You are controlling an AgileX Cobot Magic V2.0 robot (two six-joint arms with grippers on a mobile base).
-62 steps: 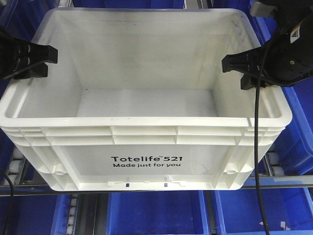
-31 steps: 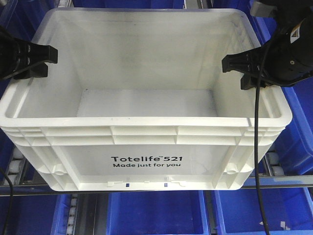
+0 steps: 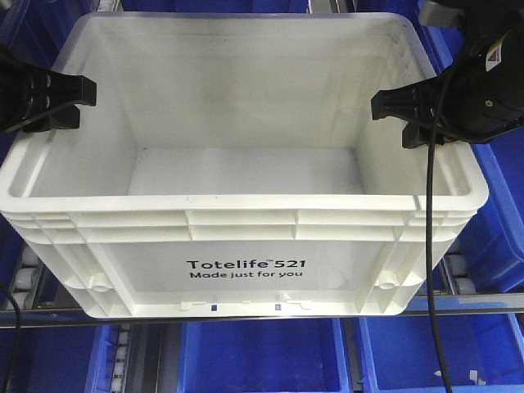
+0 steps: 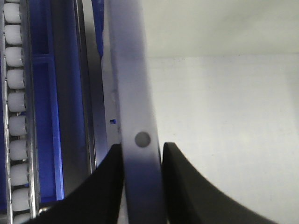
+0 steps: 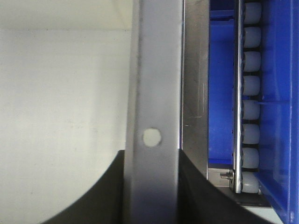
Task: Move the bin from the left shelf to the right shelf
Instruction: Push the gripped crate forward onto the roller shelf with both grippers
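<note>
Right now the white bin [image 3: 246,172] fills most of the front view, held up above the metal rail [image 3: 475,304] with blue bins [image 3: 262,356] below and beside it. Its printed side faces the camera. My left gripper [image 4: 142,156] is pinching the bin's left rim, one finger on each side. My right gripper [image 5: 152,161] is pinching the right rim likewise, beside the white rollers [image 5: 252,98].

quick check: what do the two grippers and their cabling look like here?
Both are matte black. The left gripper and right gripper have blocky bodies; in the wrist views the fingers are angular and blocky. A black cable hangs from the right one, whose housing carries a small white label.
</note>
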